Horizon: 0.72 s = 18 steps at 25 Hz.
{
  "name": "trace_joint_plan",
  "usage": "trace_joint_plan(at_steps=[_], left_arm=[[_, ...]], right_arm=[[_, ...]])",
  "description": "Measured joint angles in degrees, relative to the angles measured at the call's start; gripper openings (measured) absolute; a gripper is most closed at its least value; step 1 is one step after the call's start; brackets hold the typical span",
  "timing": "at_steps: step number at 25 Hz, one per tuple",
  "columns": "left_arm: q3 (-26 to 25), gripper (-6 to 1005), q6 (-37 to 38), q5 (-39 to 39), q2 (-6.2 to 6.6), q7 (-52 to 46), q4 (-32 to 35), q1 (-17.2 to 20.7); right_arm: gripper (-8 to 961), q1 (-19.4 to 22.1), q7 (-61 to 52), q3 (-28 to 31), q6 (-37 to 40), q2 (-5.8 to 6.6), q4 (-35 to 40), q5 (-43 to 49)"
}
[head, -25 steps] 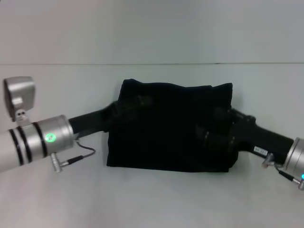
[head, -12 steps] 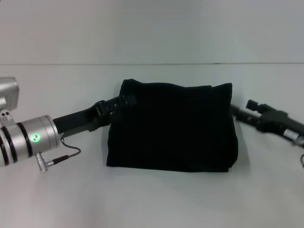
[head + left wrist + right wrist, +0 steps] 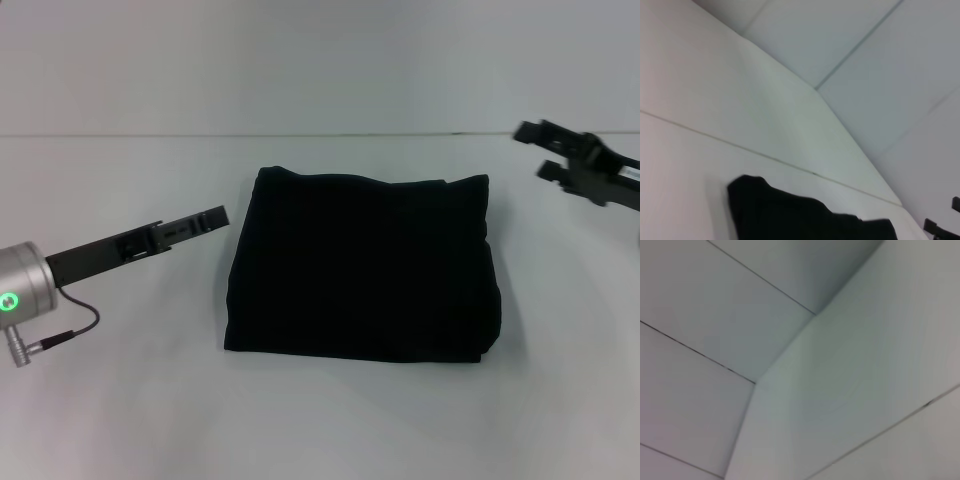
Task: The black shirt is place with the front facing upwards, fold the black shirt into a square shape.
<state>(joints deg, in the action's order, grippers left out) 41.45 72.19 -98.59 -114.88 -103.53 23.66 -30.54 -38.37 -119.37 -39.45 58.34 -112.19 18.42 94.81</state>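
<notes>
Your left pincer (image 3: 205, 218) hangs just off the left edge of the black shirt (image 3: 362, 268), not touching it and holding nothing. From the head view you see it edge-on, so you cannot tell whether it is spread or pressed together. Your right pincer (image 3: 545, 150) sits well apart from the cloth, up and to the right near the far side of the surface (image 3: 330, 420); its two prongs stand apart with bare gap between them, so it reads as spread and empty.

Between the two, the black shirt lies flat on the white surface as a compact, roughly square bundle. No lettering or neck label shows, which suggests the printed front is tucked inside the folds. Judged from that shape, the folding looks finished or nearly so, and both pincers being off the cloth fits a release.

Mind the edges. The far edge is slightly uneven, with its left corner rounded and its right corner peaked. The near edge is straight, with a small bulge at the near right corner. In the left wrist view the shirt's far left corner (image 3: 747, 186) shows as a soft hump against the surface.

You have open room on every side: bare surface left, right and in front, so either arm can pull away without dragging a fold.
</notes>
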Motion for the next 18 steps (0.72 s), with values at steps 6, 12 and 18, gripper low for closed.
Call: trace_joint_plan(at_steps=[6,12,18], left_arm=[[-1.4,945,0.3,0.0,-0.13,0.1,0.1,0.6],[-1.4,944,0.5,0.1,-0.24,0.1,-0.1,0.6],[-1.5,944,0.4,0.2,-0.25,0.1,-0.1,0.3]], right_arm=[[876,-5.0,-2.3,-2.6,-7.8,-1.97,-1.7,4.7],[850,-5.5,-1.5,-2.7,-11.9,-3.93,-2.2,5.0],[824,-5.0,0.3,-2.6,-11.8,-4.42,-2.1,4.8]])
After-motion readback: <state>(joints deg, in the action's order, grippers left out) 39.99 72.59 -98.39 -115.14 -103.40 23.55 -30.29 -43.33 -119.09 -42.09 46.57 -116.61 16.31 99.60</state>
